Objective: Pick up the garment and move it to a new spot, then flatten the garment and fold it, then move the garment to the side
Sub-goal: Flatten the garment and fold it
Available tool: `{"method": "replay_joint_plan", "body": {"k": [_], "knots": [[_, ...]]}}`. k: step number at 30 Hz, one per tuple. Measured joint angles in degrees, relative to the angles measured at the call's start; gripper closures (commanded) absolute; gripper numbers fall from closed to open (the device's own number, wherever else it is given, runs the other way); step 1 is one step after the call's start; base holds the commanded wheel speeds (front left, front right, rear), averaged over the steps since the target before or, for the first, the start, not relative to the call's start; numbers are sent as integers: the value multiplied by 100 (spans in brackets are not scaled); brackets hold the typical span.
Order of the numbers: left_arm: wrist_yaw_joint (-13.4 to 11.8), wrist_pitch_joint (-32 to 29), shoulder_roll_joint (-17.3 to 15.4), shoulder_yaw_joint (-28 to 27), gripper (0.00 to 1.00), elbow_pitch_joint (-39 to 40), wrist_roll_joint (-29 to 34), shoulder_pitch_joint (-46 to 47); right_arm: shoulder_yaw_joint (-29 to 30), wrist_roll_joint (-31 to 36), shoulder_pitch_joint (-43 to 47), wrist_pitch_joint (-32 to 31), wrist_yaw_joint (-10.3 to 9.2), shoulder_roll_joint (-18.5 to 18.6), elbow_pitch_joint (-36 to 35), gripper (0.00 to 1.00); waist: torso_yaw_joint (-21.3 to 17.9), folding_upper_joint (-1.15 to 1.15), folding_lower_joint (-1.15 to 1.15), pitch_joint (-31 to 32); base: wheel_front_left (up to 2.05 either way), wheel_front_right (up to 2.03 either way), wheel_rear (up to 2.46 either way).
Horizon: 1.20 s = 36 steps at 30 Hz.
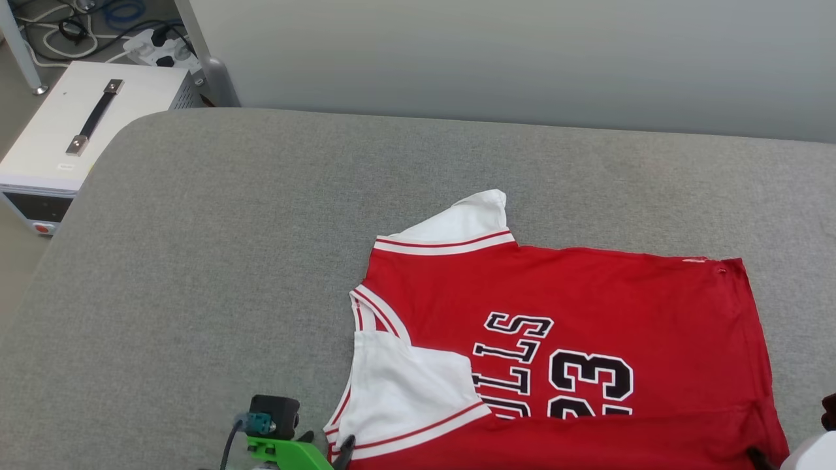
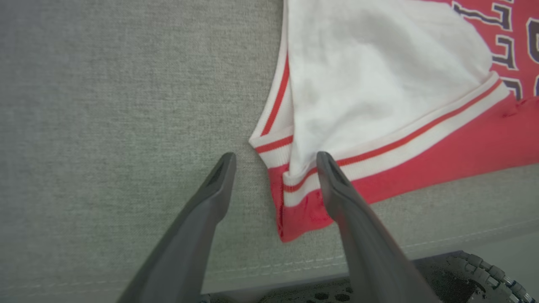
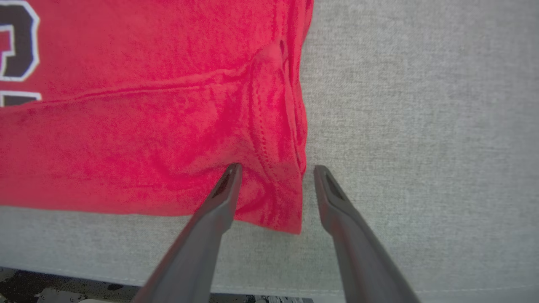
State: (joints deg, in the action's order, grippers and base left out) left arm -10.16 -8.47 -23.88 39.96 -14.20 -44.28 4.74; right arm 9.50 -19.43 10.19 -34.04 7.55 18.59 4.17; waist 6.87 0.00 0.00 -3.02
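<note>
Both stand wide open and empty on the grey bench (image 1: 228, 228): the left end effector (image 2: 276, 156) straddles a sleeve corner of the red jersey (image 1: 588, 294), the right end effector (image 3: 278, 167) its hem corner.

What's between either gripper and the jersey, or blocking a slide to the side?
Nothing visible. The left gripper has its open fingers either side of the garment at its near sleeve corner. The right gripper straddles the near hem corner. Plain grey cushion stretches to the garment's left.
</note>
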Motion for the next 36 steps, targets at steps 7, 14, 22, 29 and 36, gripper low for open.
{"method": "replay_joint_plan", "body": {"k": [7, 14, 22, 29, 36], "knots": [[-103, 649, -158, -250, 0, 523, 257, 92, 3, -51, -145, 881, 0, 4, -532, 0, -69, 0, 0, 252, 0, 0, 0], [-169, 1287, -170, -455, 0, 914, 404, 200, 153, 21, -264, 1892, -1, -201, -901, 0, -182, 0, 0, 306, 0, 0, 0], [-52, 1280, -333, -637, 0, 1014, 478, 897, 75, 132, -599, 2874, -1, -452, -1124, 0, -385, 0, 0, 33, 0, 0, 0], [494, 614, -422, -560, 0, 906, 547, 2179, -31, 286, -824, 3429, -1, -564, -1098, 0, -631, 0, 0, -403, 0, 0, 0], [1183, -1004, -331, -197, 0, 102, 240, 3595, -45, 369, -1088, 3524, -1, -609, -1120, 0, -900, 0, 0, -890, 0, 0, 0]]}}
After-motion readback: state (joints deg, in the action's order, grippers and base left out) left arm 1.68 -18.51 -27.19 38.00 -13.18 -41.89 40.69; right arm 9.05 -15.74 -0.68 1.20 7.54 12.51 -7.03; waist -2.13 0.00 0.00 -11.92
